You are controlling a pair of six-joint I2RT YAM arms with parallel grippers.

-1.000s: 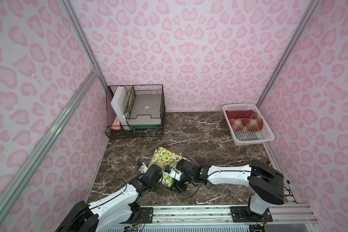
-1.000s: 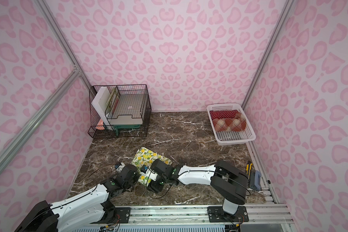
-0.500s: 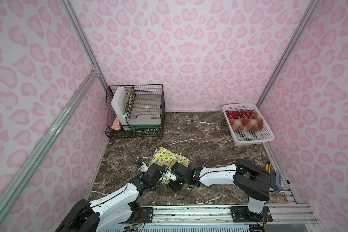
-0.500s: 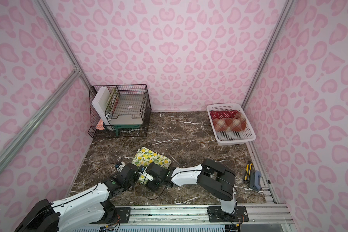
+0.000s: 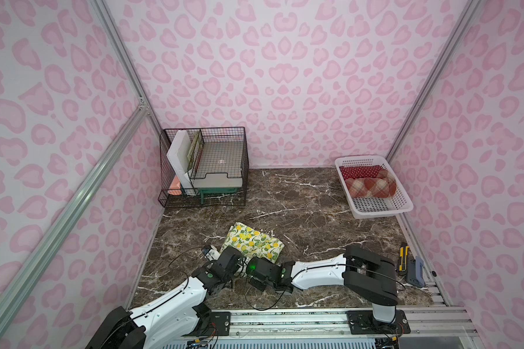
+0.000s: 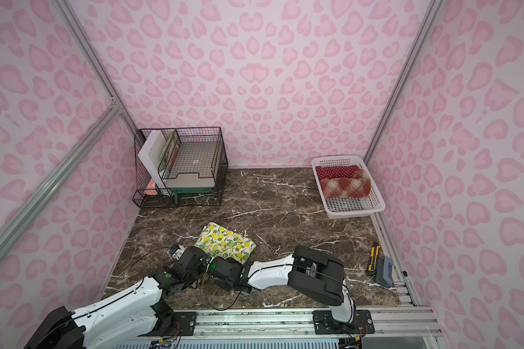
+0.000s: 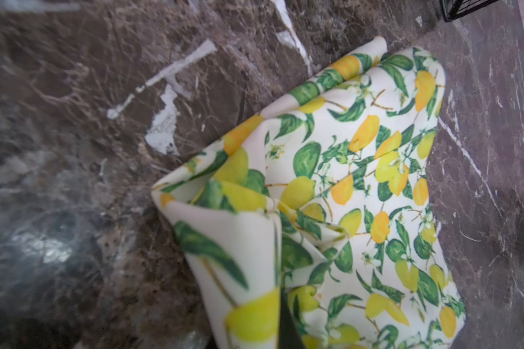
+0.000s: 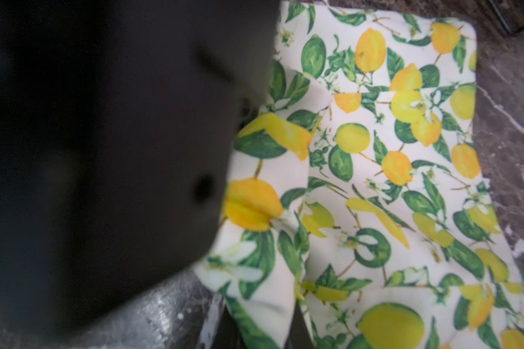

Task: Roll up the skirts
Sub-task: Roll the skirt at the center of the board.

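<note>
1. Two skirts look done: the polka-dot skirt (image 5: 360, 171) and the plaid skirt (image 5: 371, 187) lie rolled side by side in the white basket (image 5: 372, 214), at about 2 o'clock on the bench (image 5: 300, 193).
2. The lemon skirt (image 5: 254, 243) lies folded flat on the bench at about 6 o'clock, well apart from the basket.
3. Both arms meet at the skirt's 6 o'clock edge. In the wrist views that hem is tented up. The left end effector (image 7: 286, 329) and the right end effector (image 8: 297, 327) each appear narrow and pinched on the cloth (only a dark sliver of finger shows in each).
4. The step in hand looks like starting the last roll.
5. The next move likely calls for turning the lifted hem over toward 12 o'clock, both sides level, so the roll stays even.
</note>
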